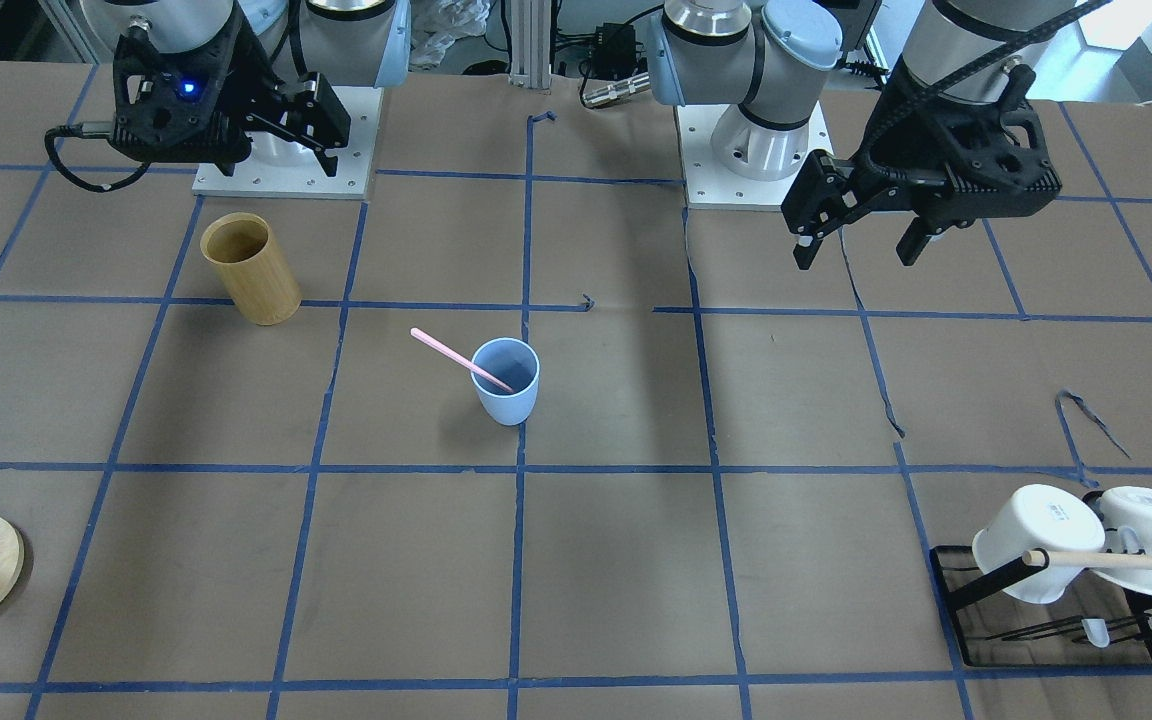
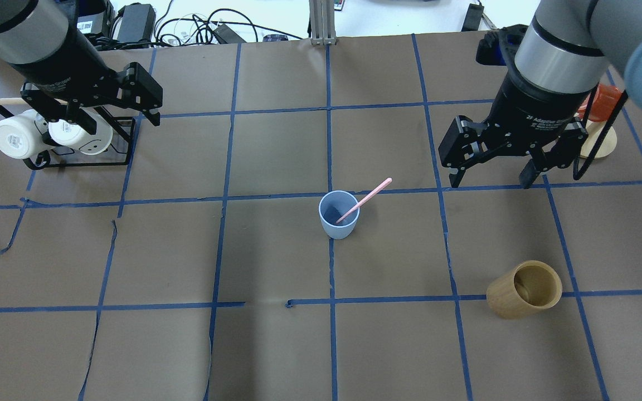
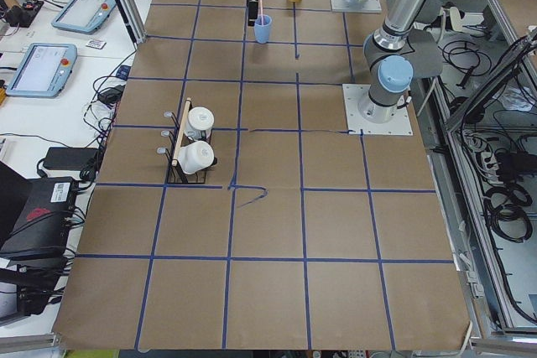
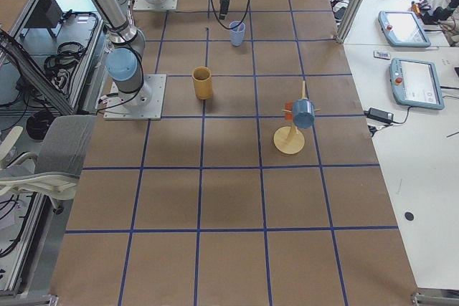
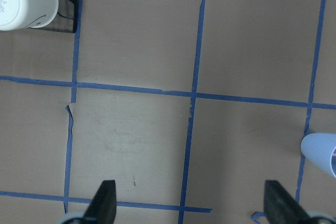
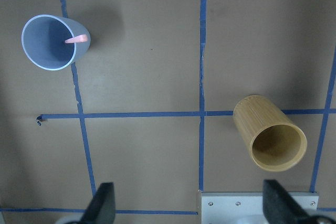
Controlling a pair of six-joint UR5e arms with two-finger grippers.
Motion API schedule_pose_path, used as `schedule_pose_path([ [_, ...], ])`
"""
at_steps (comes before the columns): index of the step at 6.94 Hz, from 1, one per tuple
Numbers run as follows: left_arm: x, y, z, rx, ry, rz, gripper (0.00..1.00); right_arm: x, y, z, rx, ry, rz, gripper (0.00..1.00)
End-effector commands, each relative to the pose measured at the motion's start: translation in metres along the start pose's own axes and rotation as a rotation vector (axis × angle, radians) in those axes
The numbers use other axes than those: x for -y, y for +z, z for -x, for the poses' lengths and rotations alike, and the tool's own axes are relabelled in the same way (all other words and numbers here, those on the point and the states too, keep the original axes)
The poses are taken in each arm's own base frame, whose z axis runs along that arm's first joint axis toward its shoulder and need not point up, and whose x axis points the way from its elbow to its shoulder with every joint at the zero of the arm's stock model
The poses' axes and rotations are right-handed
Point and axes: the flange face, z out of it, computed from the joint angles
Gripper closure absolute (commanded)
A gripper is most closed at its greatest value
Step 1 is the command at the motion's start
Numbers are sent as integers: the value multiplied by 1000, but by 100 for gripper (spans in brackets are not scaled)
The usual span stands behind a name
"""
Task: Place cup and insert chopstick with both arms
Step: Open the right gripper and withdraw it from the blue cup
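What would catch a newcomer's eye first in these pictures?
The blue cup stands near the table's middle, with a pink chopstick leaning in it. The left gripper and the right gripper hang open and empty, apart from the cup on either side. A bamboo cup stands empty on the robot's right.
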Motion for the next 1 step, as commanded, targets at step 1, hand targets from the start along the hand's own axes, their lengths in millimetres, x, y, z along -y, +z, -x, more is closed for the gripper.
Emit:
schedule_pose_path([
  [1, -1, -1, -1, -3, 1, 0, 0, -1, 0, -1, -4, -1, 7, 0],
])
